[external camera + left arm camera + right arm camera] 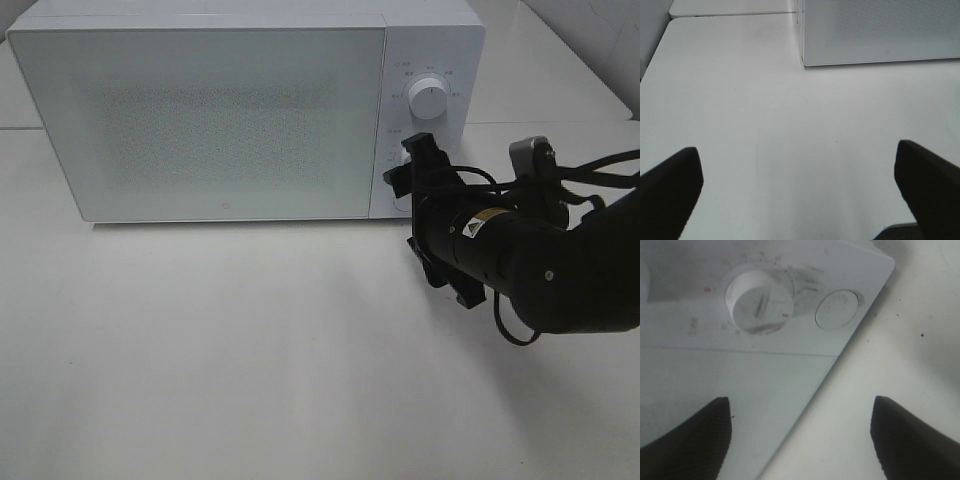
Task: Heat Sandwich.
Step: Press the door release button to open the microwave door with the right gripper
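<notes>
No view shows the sandwich. The white microwave (pixel 230 120) stands at the back of the table with its frosted door shut. My right gripper (pixel 408 170) is up against the control panel, below the upper dial (pixel 432 97). In the right wrist view the right gripper (pixel 800 440) is open and holds nothing. It faces a dial (pixel 760 302) and a round flat button (pixel 837 309). My left gripper (pixel 800 200) is open and empty over bare table, in front of the microwave's corner (pixel 805 60). The left gripper is outside the exterior high view.
The white tabletop (pixel 250 350) stretches in front of the microwave. My black right arm (pixel 540 270) with its cables fills the right side. A seam between tables (pixel 730 14) runs behind the left of the microwave.
</notes>
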### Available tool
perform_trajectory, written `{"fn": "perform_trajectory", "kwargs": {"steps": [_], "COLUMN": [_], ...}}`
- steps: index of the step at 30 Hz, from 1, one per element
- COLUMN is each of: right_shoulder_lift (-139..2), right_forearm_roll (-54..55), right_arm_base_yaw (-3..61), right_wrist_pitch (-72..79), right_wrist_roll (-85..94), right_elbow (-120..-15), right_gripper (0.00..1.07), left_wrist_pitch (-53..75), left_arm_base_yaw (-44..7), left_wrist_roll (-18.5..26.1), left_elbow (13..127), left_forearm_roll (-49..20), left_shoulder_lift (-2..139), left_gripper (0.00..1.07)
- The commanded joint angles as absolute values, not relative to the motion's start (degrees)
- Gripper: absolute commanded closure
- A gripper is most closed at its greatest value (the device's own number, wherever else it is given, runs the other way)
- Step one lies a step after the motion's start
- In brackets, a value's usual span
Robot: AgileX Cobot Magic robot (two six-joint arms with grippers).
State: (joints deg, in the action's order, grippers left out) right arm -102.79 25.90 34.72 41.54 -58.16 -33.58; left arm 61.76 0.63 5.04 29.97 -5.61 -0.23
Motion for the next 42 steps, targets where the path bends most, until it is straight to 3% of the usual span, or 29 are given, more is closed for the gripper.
{"fn": "perform_trajectory", "kwargs": {"steps": [1,7,16,26,42], "right_shoulder_lift": [-98.8,-93.9,-87.7,-82.4,-60.7], "right_forearm_roll": [19.1,5.3,-9.5,-6.4,-3.9], "right_arm_base_yaw": [32.1,28.1,27.4,27.6,27.6], "right_wrist_pitch": [31.2,17.5,-4.6,-35.9,-51.1], "right_wrist_roll": [-51.3,-49.1,-44.6,-15.6,-3.8], "right_elbow": [-33.7,-33.7,-35.4,-42.5,-42.9], "right_gripper": [0.32,0.32,0.32,0.32,0.32], "left_wrist_pitch": [61.2,61.2,61.2,61.2,61.2], "left_arm_base_yaw": [0.8,0.8,0.8,0.8,0.8], "left_wrist_roll": [4.8,4.8,4.8,4.8,4.8], "left_elbow": [29.7,29.7,29.7,29.7,29.7], "left_forearm_roll": [-5.9,-5.9,-5.9,-5.9,-5.9], "left_shoulder_lift": [-1.4,-1.4,-1.4,-1.4,-1.4], "left_gripper": [0.06,0.06,0.06,0.06,0.06]}}
